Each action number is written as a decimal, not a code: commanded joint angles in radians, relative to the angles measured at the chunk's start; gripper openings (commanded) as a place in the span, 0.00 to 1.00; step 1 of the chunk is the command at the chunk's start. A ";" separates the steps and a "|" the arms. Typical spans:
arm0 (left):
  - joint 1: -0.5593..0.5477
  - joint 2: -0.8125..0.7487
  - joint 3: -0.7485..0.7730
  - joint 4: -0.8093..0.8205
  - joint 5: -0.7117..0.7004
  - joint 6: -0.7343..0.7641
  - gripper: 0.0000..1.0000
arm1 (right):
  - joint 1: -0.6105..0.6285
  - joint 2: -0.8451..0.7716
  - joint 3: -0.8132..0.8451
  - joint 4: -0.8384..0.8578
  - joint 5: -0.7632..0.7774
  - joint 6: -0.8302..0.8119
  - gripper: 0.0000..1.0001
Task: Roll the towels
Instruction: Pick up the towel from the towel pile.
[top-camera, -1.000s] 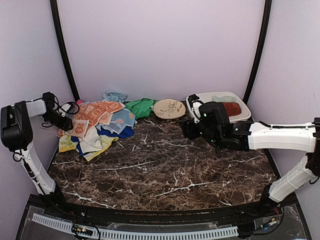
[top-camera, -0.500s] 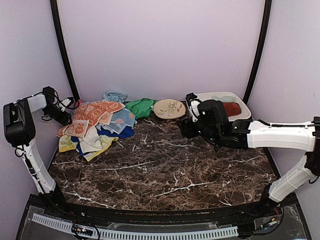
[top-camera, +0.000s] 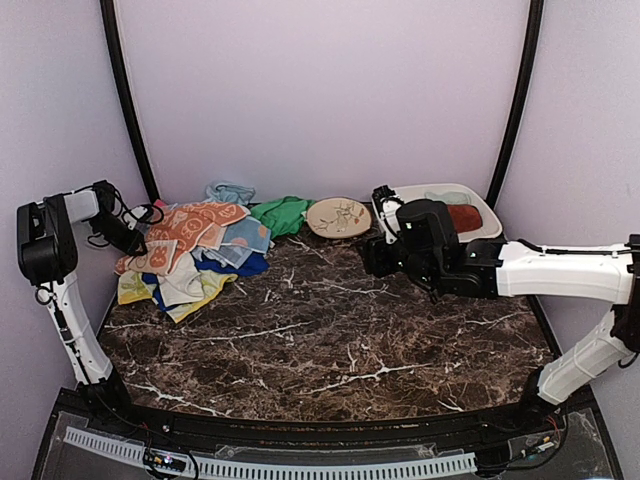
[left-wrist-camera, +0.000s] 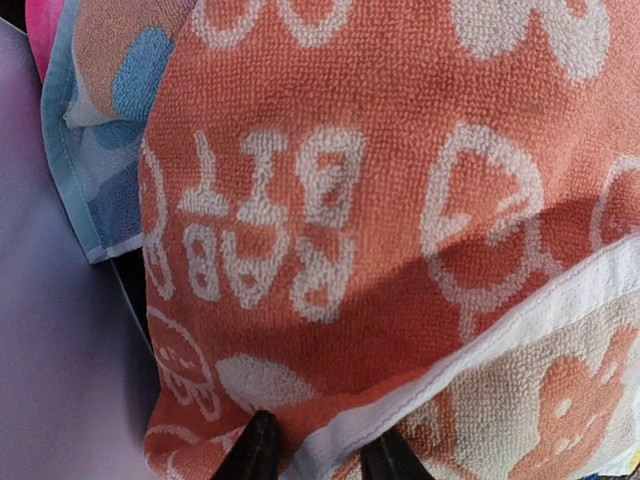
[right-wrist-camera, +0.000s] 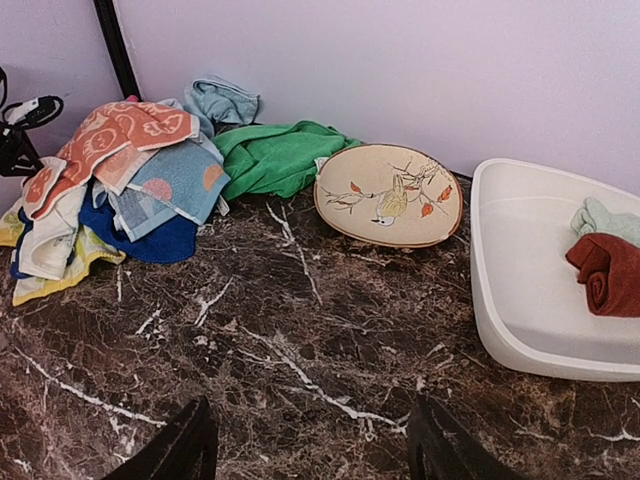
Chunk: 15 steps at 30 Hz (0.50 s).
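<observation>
A pile of towels lies at the back left. On top is an orange towel with cream pattern (top-camera: 190, 222), over a light blue one with orange dots (top-camera: 245, 237), a blue one (top-camera: 238, 266), a white one (top-camera: 180, 285) and a yellow one (top-camera: 135, 290). A green towel (top-camera: 280, 212) lies behind them. My left gripper (top-camera: 133, 247) is at the pile's left edge. In the left wrist view it (left-wrist-camera: 325, 455) is part open, closing on the white hem of the orange towel (left-wrist-camera: 380, 200). My right gripper (top-camera: 372, 258) is open and empty above the table, facing the pile (right-wrist-camera: 110, 135).
A round cream patterned plate (top-camera: 339, 216) lies at the back centre. A white tub (top-camera: 395, 200) at the back right holds a rolled dark red towel (top-camera: 462, 217) and a pale green one (top-camera: 445, 197). Purple walls close in the back and sides.
My left wrist has shifted slightly down and right at the pile's left edge. The right arm has barely moved. The pile looks the same.
</observation>
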<state>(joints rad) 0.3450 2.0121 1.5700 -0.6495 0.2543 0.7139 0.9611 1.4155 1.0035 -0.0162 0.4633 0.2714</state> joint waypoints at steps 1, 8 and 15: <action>0.008 -0.014 0.013 -0.032 0.044 -0.021 0.30 | 0.011 -0.035 0.010 -0.004 -0.008 0.009 0.64; 0.008 -0.053 0.021 -0.018 0.032 -0.036 0.00 | 0.011 -0.061 0.005 -0.013 -0.013 0.012 0.59; -0.028 -0.241 0.024 -0.013 0.075 -0.080 0.00 | 0.011 -0.057 0.010 -0.012 -0.022 0.012 0.56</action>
<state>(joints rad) 0.3412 1.9537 1.5703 -0.6495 0.2890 0.6666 0.9619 1.3735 1.0039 -0.0357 0.4492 0.2737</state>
